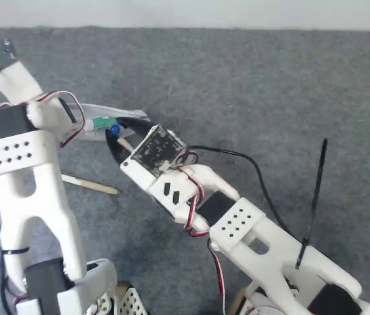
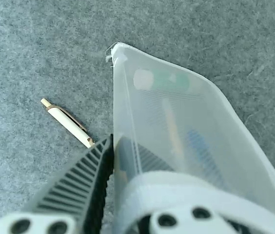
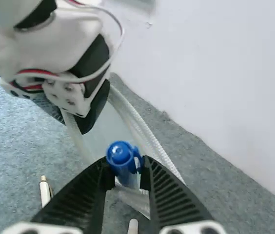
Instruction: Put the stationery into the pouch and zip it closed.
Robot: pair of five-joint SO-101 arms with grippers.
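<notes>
At the far left of the counter [image 1: 270,85], the pouch [image 1: 131,115] is raised off the grey surface. The left tool [image 2: 115,161] is pressed together on one edge of it, the mesh pinched between the two black ribbed fingers. The right tool [image 3: 124,168] comes in from the near right and pinches a blue-capped marker [image 3: 122,155] just under its cap. The key relation is that the pouch [image 3: 109,130] lies directly beyond the marker's lower end, on the far side of the right tool. The marker's long axis points from the tool towards the pouch mouth, cap end trailing. We judge that insertion is under way, and the next step calls for a push along that axis before release. How far the tip has entered, we cannot tell. Through the mesh of the pouch [image 2: 176,122] we log a green-and-white item [image 2: 159,80] towards its far end, a pale slender stick and a blue shape. The blue shape may be the marker's body, but this is unconfirmed. One pen [image 1: 90,184], cream with a clip, lies flat on the counter outside the pouch, on its near side. Its long axis runs roughly left to right, close by the left arm's upright. As the left tool is occupied with the pouch, we judge that the right tool must fetch it. We cannot read the zip's state, and closing is not yet due.
</notes>
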